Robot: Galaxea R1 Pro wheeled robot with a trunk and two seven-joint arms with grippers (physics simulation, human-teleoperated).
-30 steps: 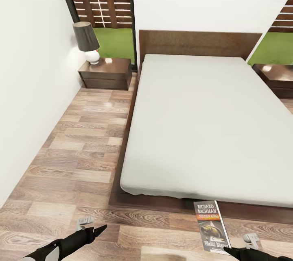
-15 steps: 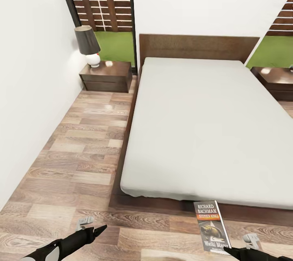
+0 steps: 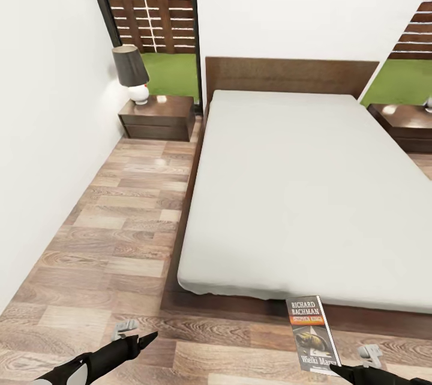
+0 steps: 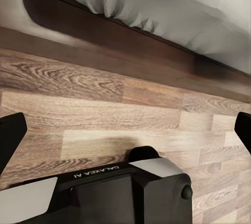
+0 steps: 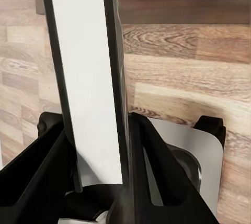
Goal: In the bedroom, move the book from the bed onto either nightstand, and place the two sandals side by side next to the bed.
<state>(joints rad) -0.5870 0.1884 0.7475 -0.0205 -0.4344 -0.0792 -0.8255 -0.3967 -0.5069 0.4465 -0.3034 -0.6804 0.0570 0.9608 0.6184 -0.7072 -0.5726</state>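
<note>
Head view: lamp point(image 3: 132, 72) on nightstand point(image 3: 157, 116)

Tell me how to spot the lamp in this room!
Find the big bed with the grey mattress. Beside its headboard, by the tall window, stands a low dark nightstand. The lamp sits on top: a round white base under a dark cone shade, the only thing standing on it.
</note>
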